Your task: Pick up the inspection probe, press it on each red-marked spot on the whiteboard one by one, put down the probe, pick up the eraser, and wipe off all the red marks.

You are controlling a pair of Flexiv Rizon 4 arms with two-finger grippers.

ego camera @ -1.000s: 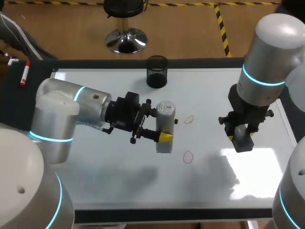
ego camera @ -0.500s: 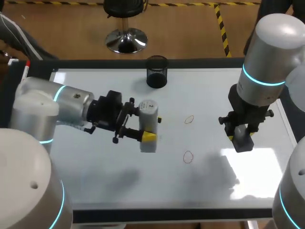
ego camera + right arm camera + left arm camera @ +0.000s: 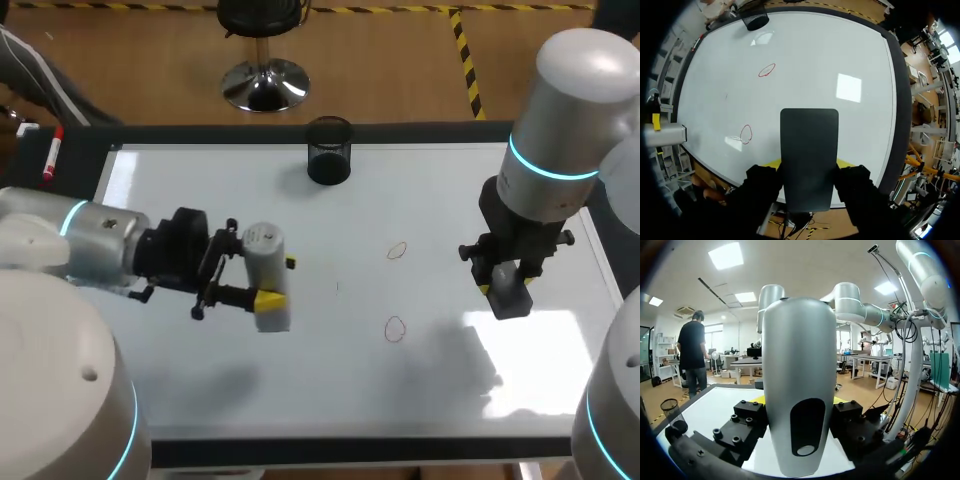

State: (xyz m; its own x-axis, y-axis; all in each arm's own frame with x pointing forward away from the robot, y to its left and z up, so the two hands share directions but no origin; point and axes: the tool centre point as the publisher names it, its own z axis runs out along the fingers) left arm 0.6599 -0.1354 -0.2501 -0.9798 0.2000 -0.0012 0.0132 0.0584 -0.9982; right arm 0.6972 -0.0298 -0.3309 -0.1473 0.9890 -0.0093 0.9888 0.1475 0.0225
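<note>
Your left fingers (image 3: 268, 298) are clamped on the inspection probe (image 3: 262, 242), one yellow tip on each side of its grey body. The probe stands upright over the left part of the whiteboard (image 3: 200, 350), well apart from the two red marks. One red mark (image 3: 398, 250) lies nearer the black cup (image 3: 329, 150), and the other red mark (image 3: 395, 328) is closer to the counter's near edge. The probe's lower end is clear of the board.

Your right fingers (image 3: 485, 290) grip the eraser (image 3: 512, 298), a dark block hanging above the right part of the board, to the right of both marks.

The left wrist view gives you the probe (image 3: 799, 350) up close, with a dark oval window low on its body and the fingers (image 3: 758, 399) pressed to its flanks. It shows neither mark.

The right wrist view looks straight down past the eraser (image 3: 809, 135), squeezed between the fingers (image 3: 771, 163). Ahead of it you see both marks (image 3: 767, 70) (image 3: 746, 134) as open red loops. The probe's end (image 3: 665, 134) shows at the board's side.
</note>
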